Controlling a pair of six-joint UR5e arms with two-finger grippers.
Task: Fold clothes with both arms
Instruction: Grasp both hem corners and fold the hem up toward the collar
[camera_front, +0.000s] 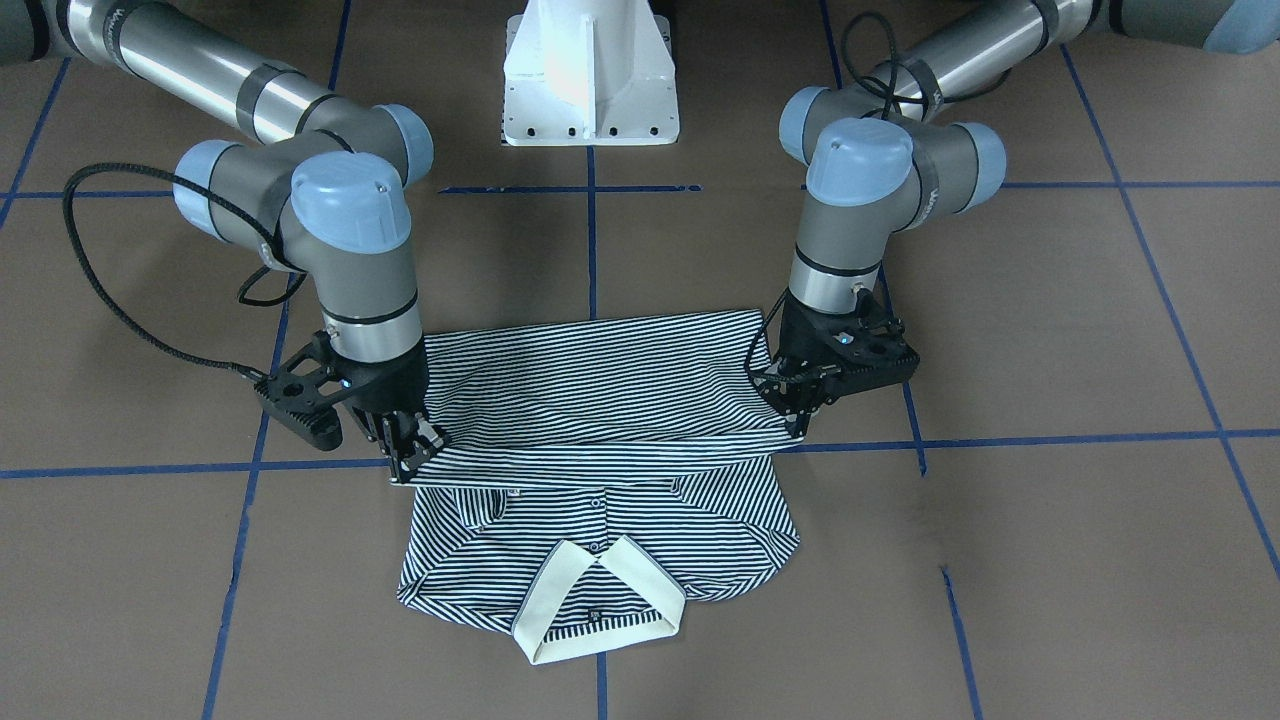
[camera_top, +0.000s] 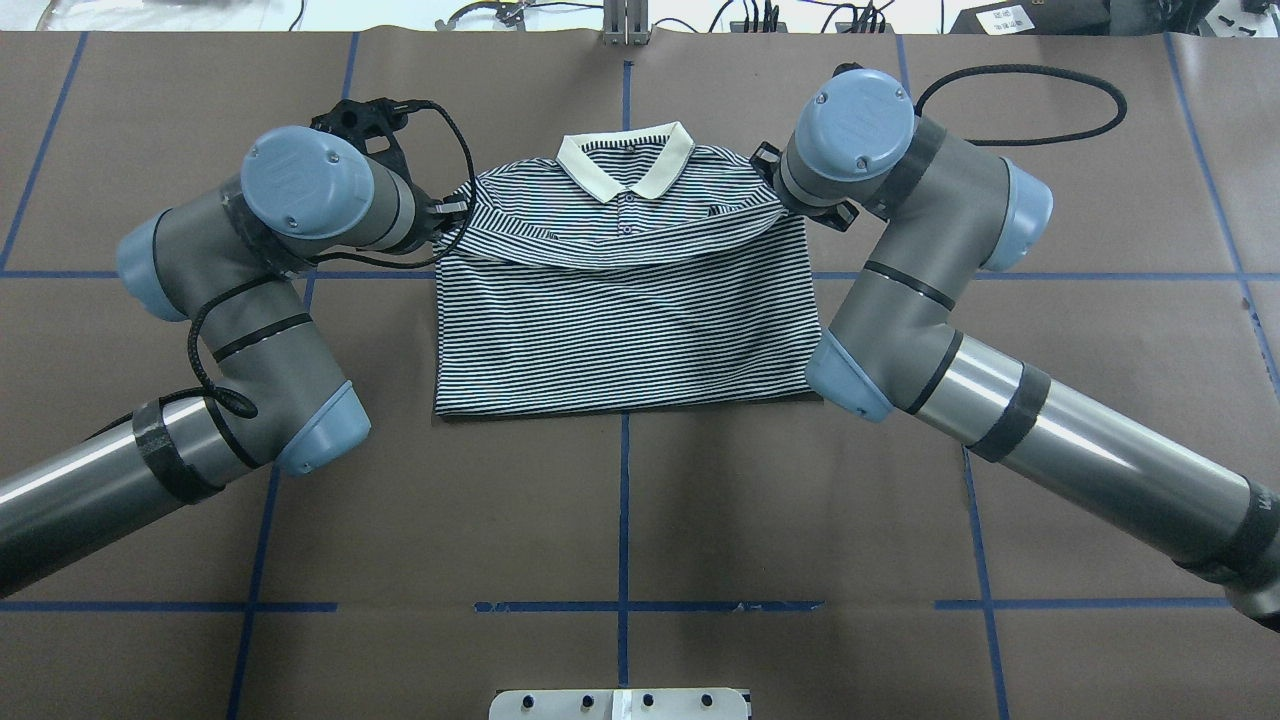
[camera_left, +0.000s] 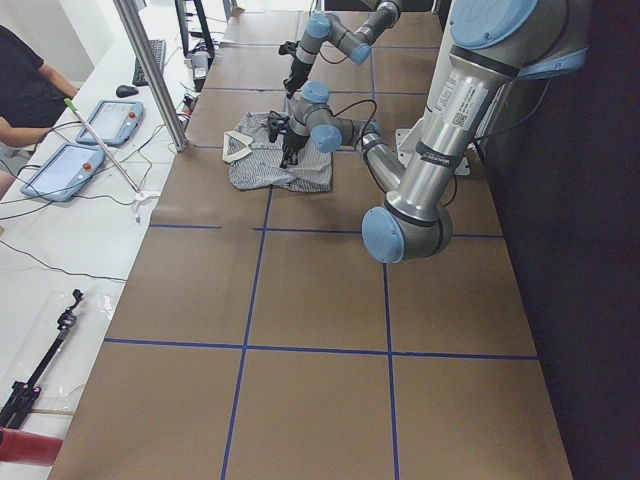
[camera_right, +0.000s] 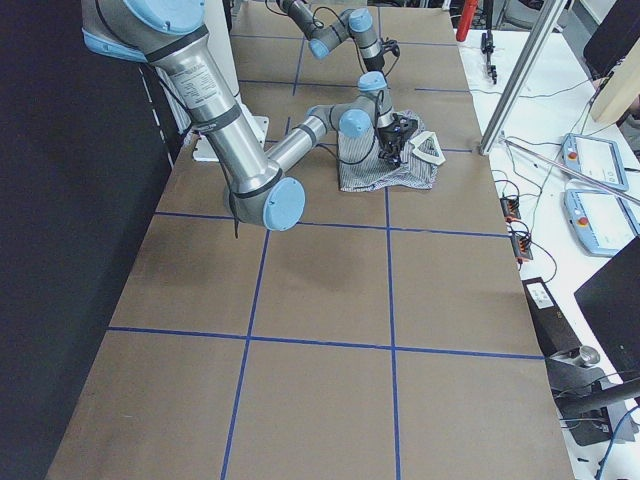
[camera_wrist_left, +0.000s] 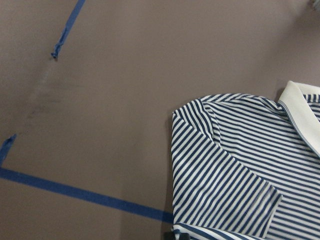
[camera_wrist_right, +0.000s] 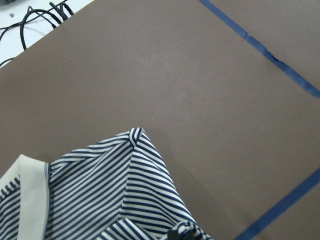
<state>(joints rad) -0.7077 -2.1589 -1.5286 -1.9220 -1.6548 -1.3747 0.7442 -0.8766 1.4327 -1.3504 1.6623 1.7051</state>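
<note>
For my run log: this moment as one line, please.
shirt: half folded | left arm: jaws on hem | right arm: jaws on hem

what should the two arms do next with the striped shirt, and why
Probably carry both corners slightly further toward the plain cream collar, then lower them onto the chest. The left pincer and right pincer each pinch a hem corner of the navy-and-white striped polo shirt. The hem is folded over to about the buttons, and its edge bows between them rather than lying flat.
</note>
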